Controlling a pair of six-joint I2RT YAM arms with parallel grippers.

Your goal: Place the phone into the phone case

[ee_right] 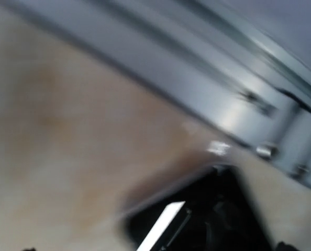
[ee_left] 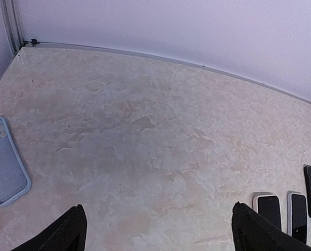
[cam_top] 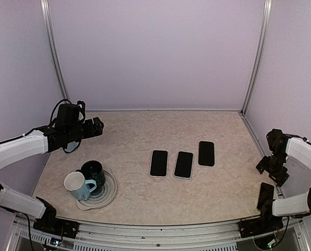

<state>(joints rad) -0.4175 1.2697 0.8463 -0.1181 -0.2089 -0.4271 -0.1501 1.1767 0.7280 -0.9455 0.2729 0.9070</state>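
— Where is the phone we have to case?

— The bare black phone point(cam_top: 206, 153) lies flat on the bench point(cam_top: 134, 136), right of centre. Just beside it are a middle phone point(cam_top: 183, 164) and a left phone point(cam_top: 158, 163). Both show pale rims, so we take those two as already cased.

— And the case?

— The light blue phone case point(ee_left: 6, 162) lies flat near our left arm. Only the left wrist view shows it clearly. It seems hollow side up, which would suit laying a phone in.

— Our tools?

— The left tool point(ee_left: 158, 206) hovers with its jaws wide apart and nothing between them, facing across the bench. The right tool point(cam_top: 272, 170) hangs at the bench's right edge. Its wrist view is smeared, but its jaws are wide apart.

— Anything in our way?

— No. The white mug point(cam_top: 78, 185) and dark mug point(cam_top: 94, 171) sit on a plate point(cam_top: 109, 194) at the near left, well apart from the phones.
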